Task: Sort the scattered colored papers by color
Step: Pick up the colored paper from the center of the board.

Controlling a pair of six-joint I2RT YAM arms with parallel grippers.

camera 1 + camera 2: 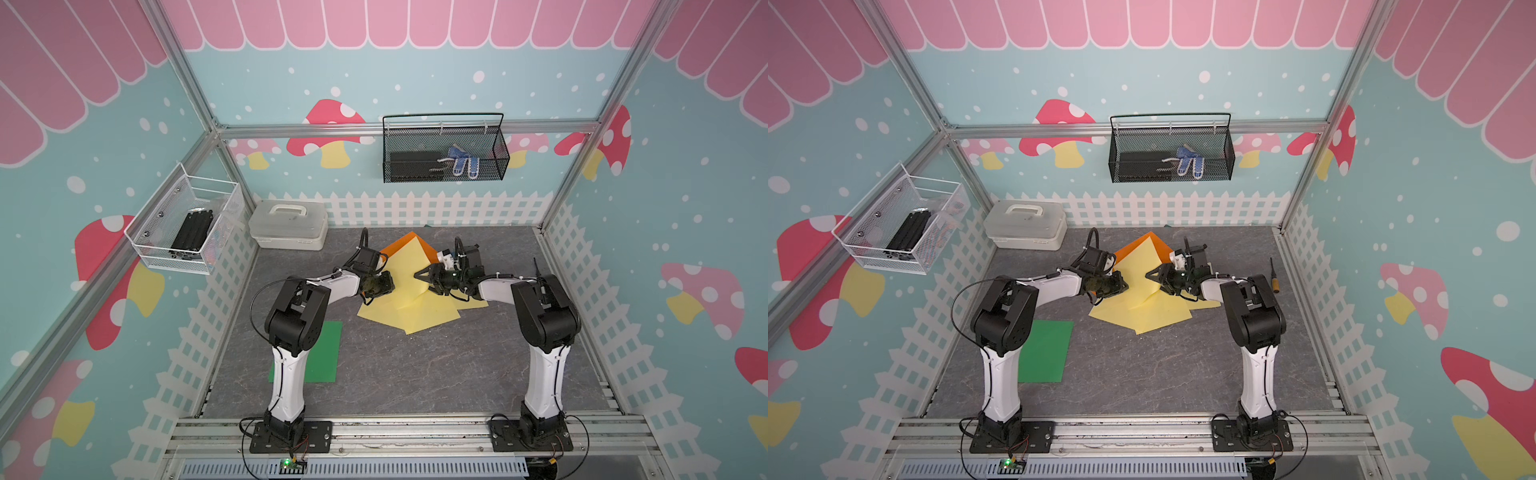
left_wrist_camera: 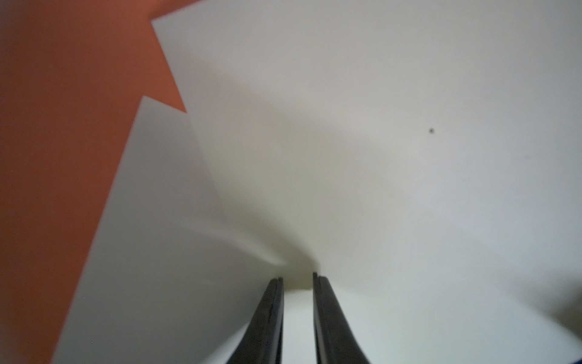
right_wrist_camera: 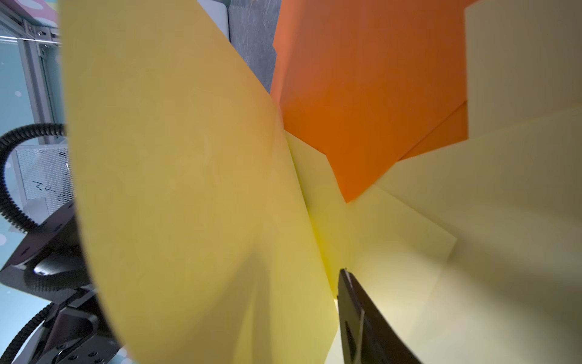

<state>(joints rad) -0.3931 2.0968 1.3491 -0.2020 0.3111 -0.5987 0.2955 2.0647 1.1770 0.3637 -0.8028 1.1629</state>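
A pile of pale yellow papers (image 1: 415, 311) (image 1: 1154, 316) lies mid-table, overlapping an orange paper (image 1: 405, 243) (image 1: 1142, 245) behind it. One yellow sheet (image 3: 189, 189) is buckled upward between the two grippers. My left gripper (image 1: 382, 286) (image 2: 297, 277) points down onto the pile with its narrow jaws pinching a raised fold of yellow paper; orange (image 2: 63, 126) shows beside it. My right gripper (image 1: 419, 278) (image 1: 1152, 277) stands open at the lifted sheet. One of its fingers (image 3: 356, 315) shows, the other is hidden behind the sheet. A green paper (image 1: 328, 349) (image 1: 1050, 349) lies flat at front left, partly under the left arm.
A white lidded box (image 1: 289, 224) sits at the back left corner. A white mesh basket (image 1: 187, 224) hangs on the left wall and a black one (image 1: 444, 149) on the back wall. A thin dark tool (image 1: 1275, 274) lies near the right wall.
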